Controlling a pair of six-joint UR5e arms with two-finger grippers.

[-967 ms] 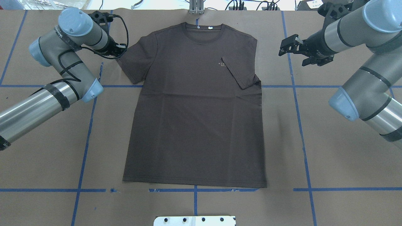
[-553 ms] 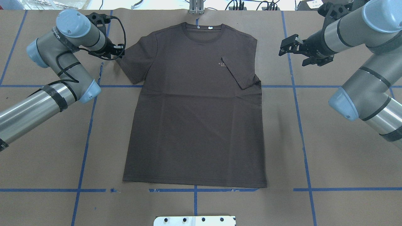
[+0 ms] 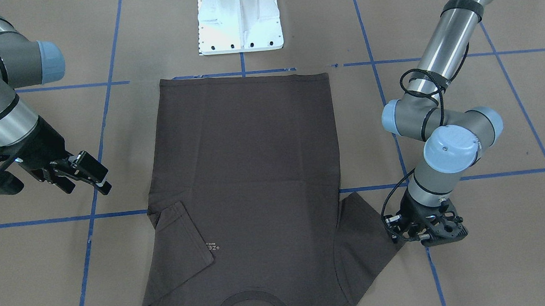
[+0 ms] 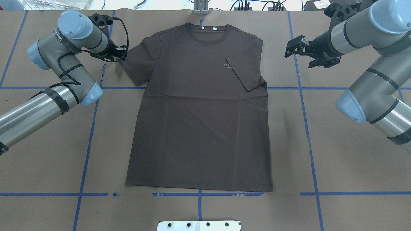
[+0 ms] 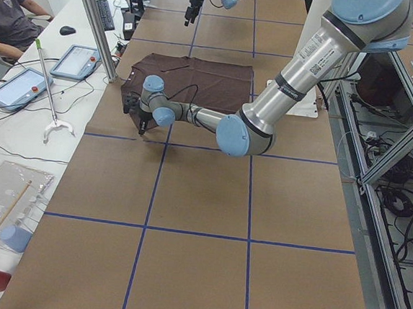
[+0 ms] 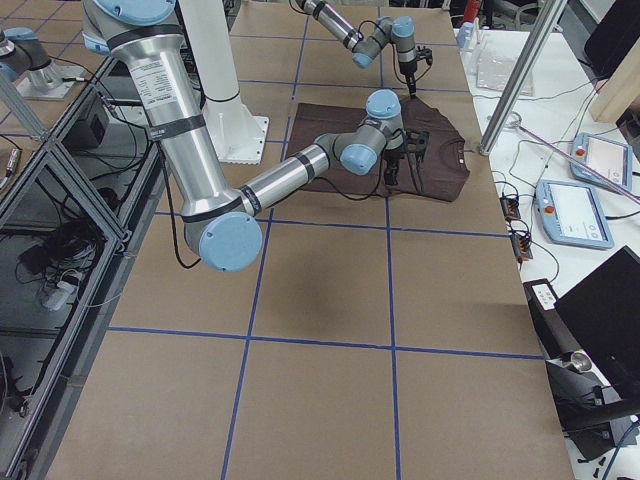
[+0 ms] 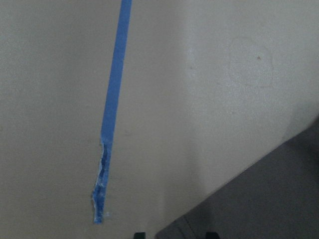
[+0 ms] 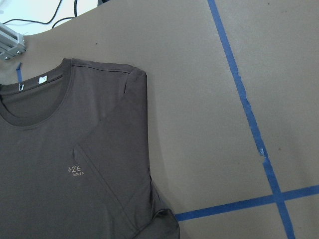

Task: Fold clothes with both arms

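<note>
The dark grey-brown T-shirt [image 4: 199, 128] lies flat on the table, collar away from the robot. Its right sleeve [image 4: 245, 75] is folded in over the chest next to the pale logo. The left sleeve [image 4: 136, 62] is spread out. My left gripper [image 4: 121, 53] is low at that sleeve's outer edge. In the left wrist view the gripper [image 7: 174, 235] is open, with the sleeve corner [image 7: 269, 199] reaching in between its fingertips. My right gripper [image 4: 298, 60] hangs open and empty above bare table, right of the shirt's shoulder [image 8: 134, 79].
A white base bracket [image 4: 199, 225] sits at the near table edge, just below the shirt hem. Blue tape lines [image 4: 305, 106] grid the brown table. A metal post [image 4: 200, 8] stands behind the collar. A seated person [image 5: 6, 7] and tablets are at the side bench.
The left gripper has opened partway at the sleeve's outer edge. The right arm and the shirt have barely moved.
</note>
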